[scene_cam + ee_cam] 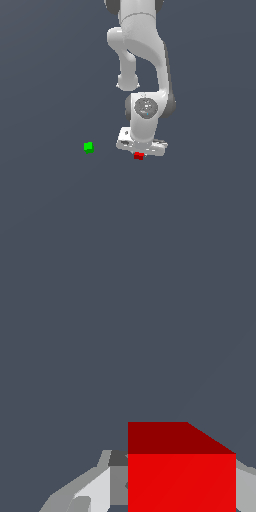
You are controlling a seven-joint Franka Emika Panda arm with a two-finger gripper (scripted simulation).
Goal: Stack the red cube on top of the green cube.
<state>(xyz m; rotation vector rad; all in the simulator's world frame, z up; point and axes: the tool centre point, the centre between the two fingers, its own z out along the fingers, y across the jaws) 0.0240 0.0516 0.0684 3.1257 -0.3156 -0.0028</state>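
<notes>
The red cube (139, 156) sits directly under the white hand of the arm, in the middle of the exterior view. My gripper (139, 153) points straight down over it. In the wrist view the red cube (181, 476) fills the space between the fingers, and my gripper (181, 496) is shut on it, with a grey finger (118, 481) touching one side face and the other finger against the opposite face. The green cube (88, 147) rests alone on the floor, well off toward the exterior view's left of the gripper. It is out of the wrist view.
The floor (200, 210) is a plain dark grey-blue surface. The arm's white links (145, 60) rise above the gripper toward the top of the exterior view.
</notes>
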